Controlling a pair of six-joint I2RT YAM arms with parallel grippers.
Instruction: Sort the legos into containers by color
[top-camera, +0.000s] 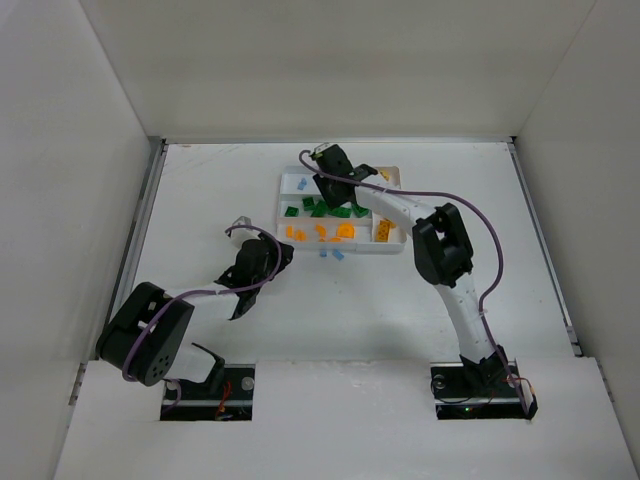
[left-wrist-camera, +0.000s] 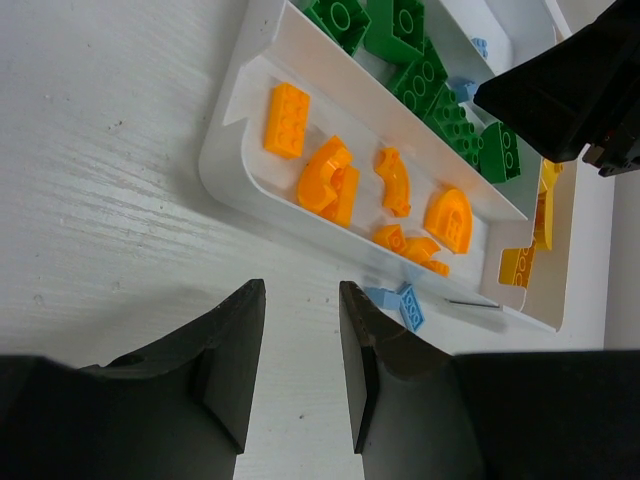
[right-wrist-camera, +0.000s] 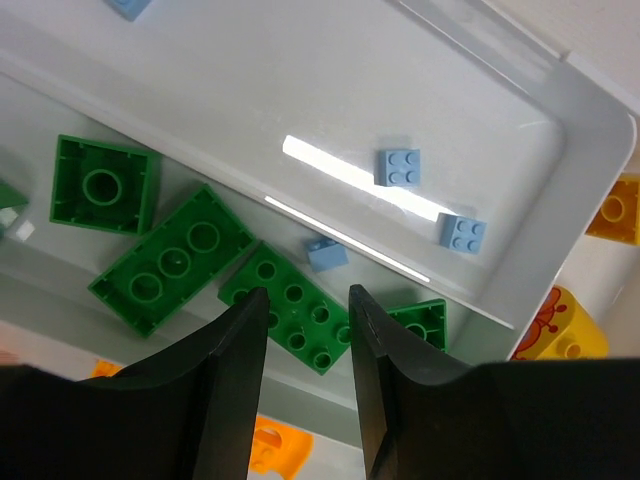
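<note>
The white tray (top-camera: 392, 176) holds orange legos (left-wrist-camera: 326, 180) in its near slot, green legos (right-wrist-camera: 165, 258) in the middle slot, light blue legos (right-wrist-camera: 398, 167) in the far slot and yellow legos (right-wrist-camera: 568, 331) in the end slot. One light blue brick (right-wrist-camera: 327, 253) lies in the green slot by the divider. Two light blue legos (left-wrist-camera: 401, 301) lie on the table just in front of the tray. My right gripper (right-wrist-camera: 308, 300) is open and empty above the green slot. My left gripper (left-wrist-camera: 300, 292) is open and empty over bare table, just left of the loose blue legos.
White walls close in the table on three sides. The right arm (top-camera: 440, 250) reaches over the tray's right end. The left arm (top-camera: 240, 280) lies low on the table at the front left of the tray.
</note>
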